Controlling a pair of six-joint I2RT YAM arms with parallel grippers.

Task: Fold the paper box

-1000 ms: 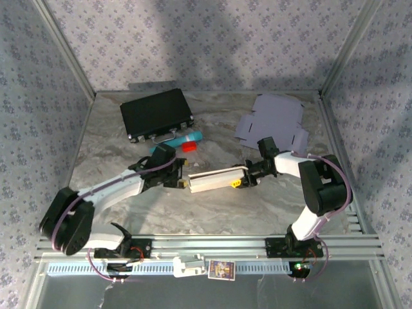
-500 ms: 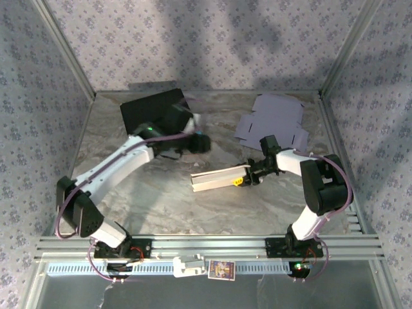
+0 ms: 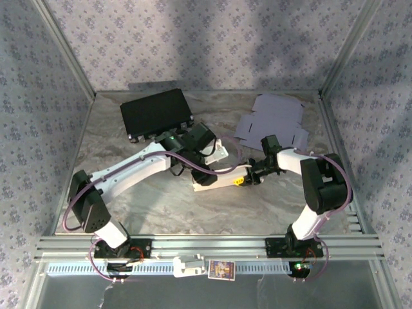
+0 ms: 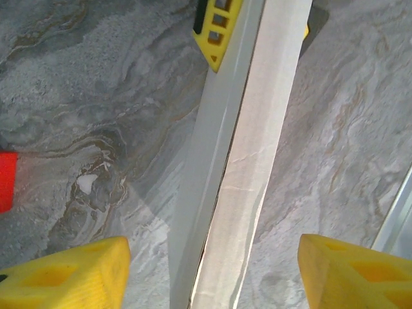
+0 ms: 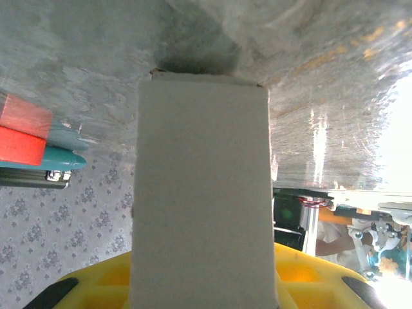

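The folding is partway through. The paper box [image 3: 224, 177] is a long, narrow white strip with its sides turned up. It lies on the bench [image 3: 161, 206] on the near side of the black case [image 3: 156, 112] and off to that case's right, slanting away from it.

The right end effector [image 3: 243, 180] pinches the end of the box farthest from the case. In the right wrist view the white card runs straight out from between its yellow pads [image 5: 302, 283]. The left end effector [image 4: 212, 275] hangs over the end nearer the case with its jaws spread wide. One yellow fingertip [image 4: 64, 270] stands on each side of the strip, and neither touches it.

A flat, unfolded lilac card blank [image 3: 273, 119] lies well to the right of the case, untouched. A small red thing [image 4: 5, 181] shows at the edge of the left wrist view.

The step in hand appears to be bracing one end while the free end gets closed or creased. Next, the left end effector probably has to come down squarely astride the strip and close on the walls or flap without twisting it. The right one must keep its pinch firm, because thin card like this can buckle or slide if the two pulls do not line up.
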